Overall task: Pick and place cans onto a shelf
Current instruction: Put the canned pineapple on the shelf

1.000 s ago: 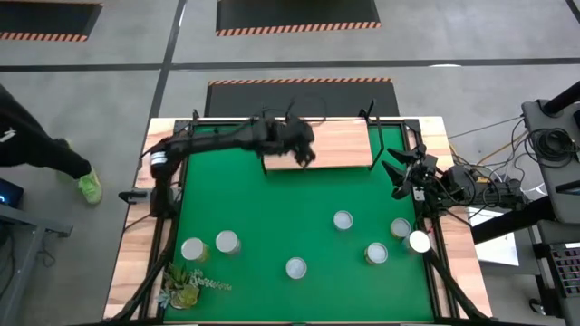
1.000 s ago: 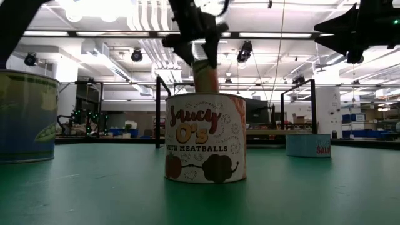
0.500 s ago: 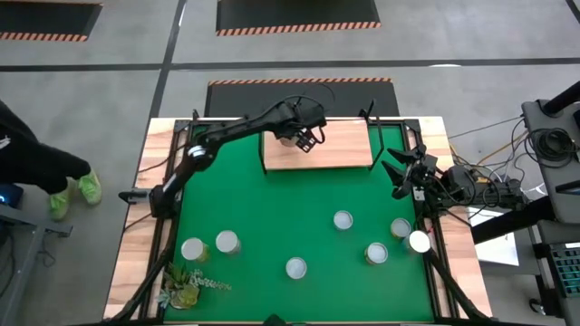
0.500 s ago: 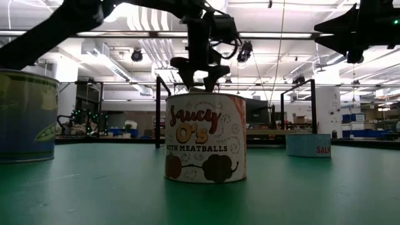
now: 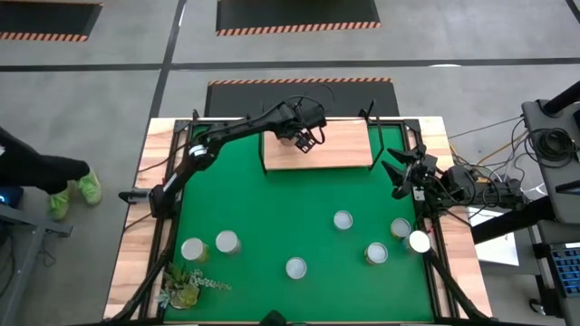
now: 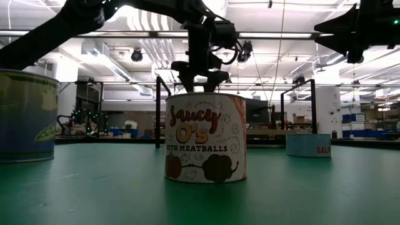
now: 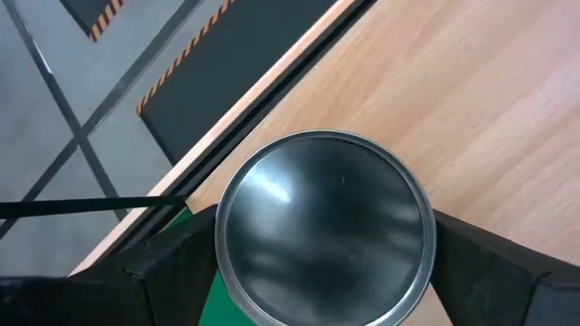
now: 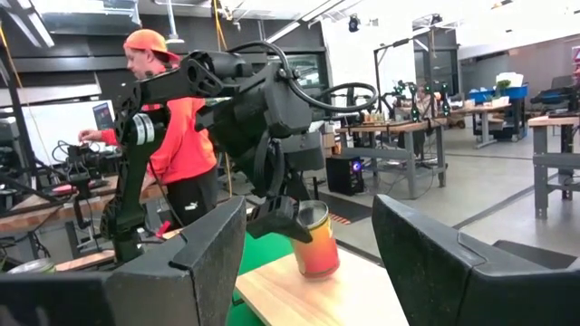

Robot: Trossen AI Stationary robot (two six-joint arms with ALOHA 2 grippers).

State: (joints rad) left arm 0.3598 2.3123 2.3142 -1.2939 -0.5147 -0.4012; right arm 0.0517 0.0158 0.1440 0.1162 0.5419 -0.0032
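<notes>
My left gripper [image 5: 302, 138] reaches over the far left part of the shelf [image 5: 340, 149], a light wood board with black posts, and is shut on a can [image 7: 322, 226] with a shiny round top. From the right wrist view this can [image 8: 317, 246] has a gold and red side and stands on the board [image 8: 308, 294]. Several other cans stand on the green mat, among them one at mid-right [image 5: 343, 220] and one near the front [image 5: 296, 268]. My right gripper [image 5: 399, 177] waits open at the table's right side. My left gripper pinches the can between its two fingers [image 7: 177, 267], on opposite sides of the wall just under the top rim [image 7: 227, 249]. The fingers come from above, pointing down. The can is upright, with its bottom [image 8: 319, 270] on the shelf board.
Two cans [image 5: 227, 242] stand at the front left beside a green plant sprig [image 5: 186, 285], and three [image 5: 401, 227] at the front right. In the low view a "Saucy O's" can [image 6: 205, 137] stands close in front. A person [image 5: 36, 167] is left of the table.
My left gripper has carried the can from the shelf's near edge toward the table's far edge and gone down. The can, first held up in the low view, now stands on the board.
</notes>
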